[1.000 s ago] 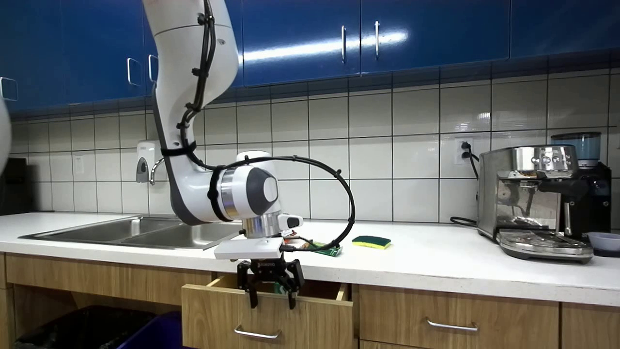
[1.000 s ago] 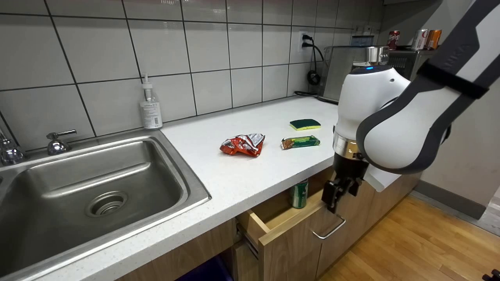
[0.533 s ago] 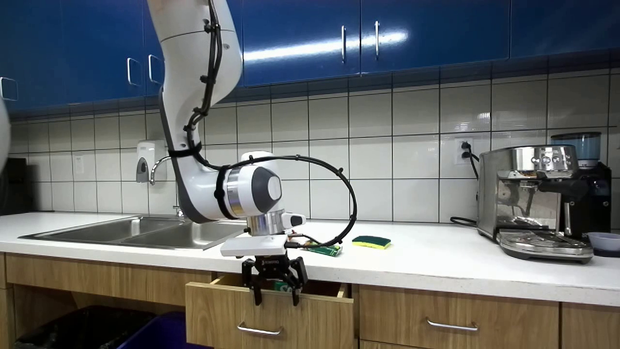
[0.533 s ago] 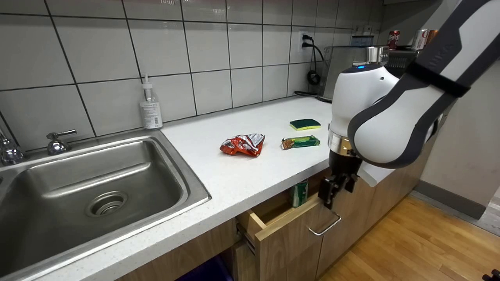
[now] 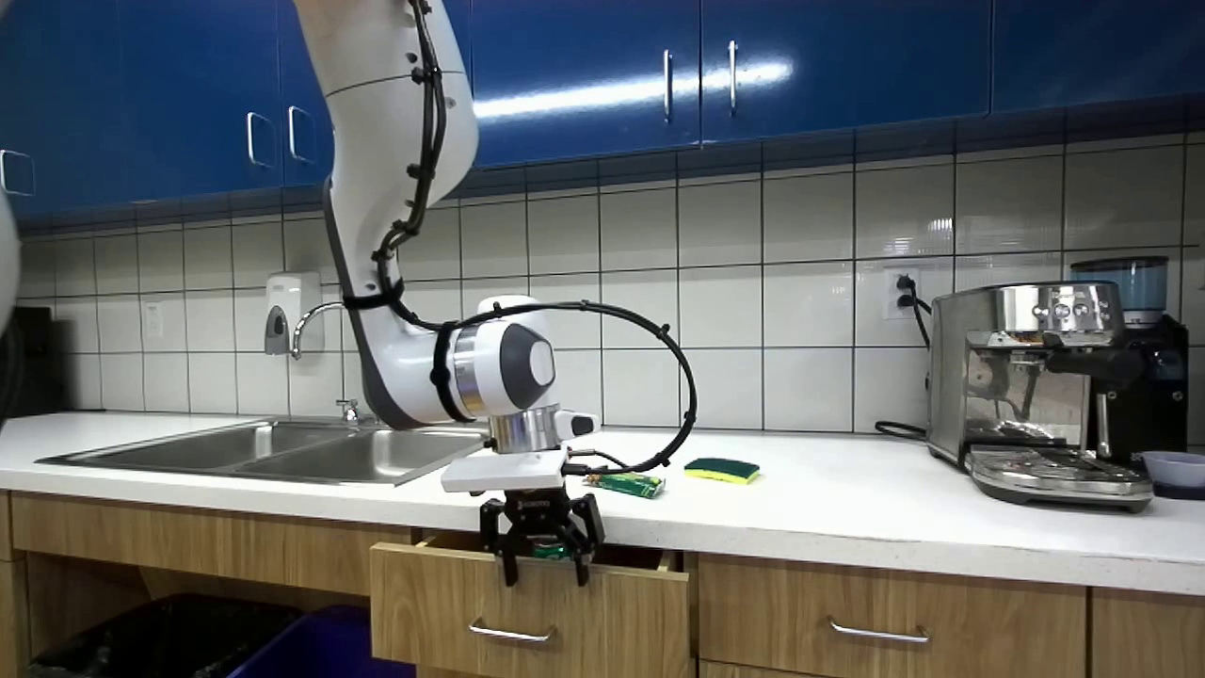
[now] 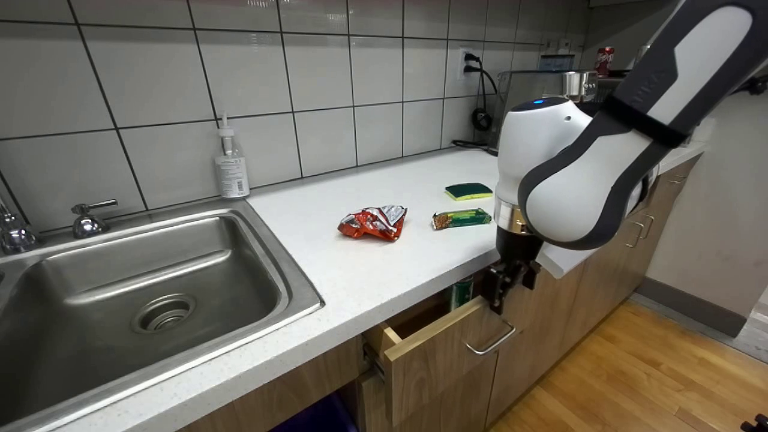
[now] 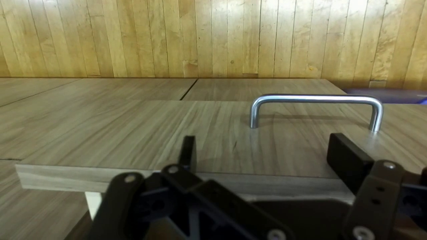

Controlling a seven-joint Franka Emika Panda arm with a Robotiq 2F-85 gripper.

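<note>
My gripper [image 5: 546, 573] is open with nothing between its fingers. Its two black fingertips point down at the outer face of a pulled-out wooden drawer [image 5: 602, 626], near its top edge. They look against or very close to the drawer front; exact contact cannot be told. In the wrist view the spread fingers [image 7: 263, 140] straddle the drawer's top edge, with the metal handle [image 7: 317, 98] beyond them. A green can [image 6: 461, 294] stands upright inside the partly open drawer, partly hidden by the drawer front. The gripper [image 6: 511, 295] also shows by the drawer's far end.
On the white counter [image 6: 312, 264] lie a red crumpled bag [image 6: 373, 223], a green-wrapped bar [image 6: 462, 218] and a green-yellow sponge [image 6: 469, 191]. A steel sink [image 6: 300, 294] is beside them. An espresso machine [image 5: 1026, 377] stands farther along. A blue bin [image 5: 325, 650] sits beneath the counter.
The drawer has slid partway inward toward the cabinet, and my gripper has moved the same way along with it, staying open. The can is now more hidden by the drawer front.
</note>
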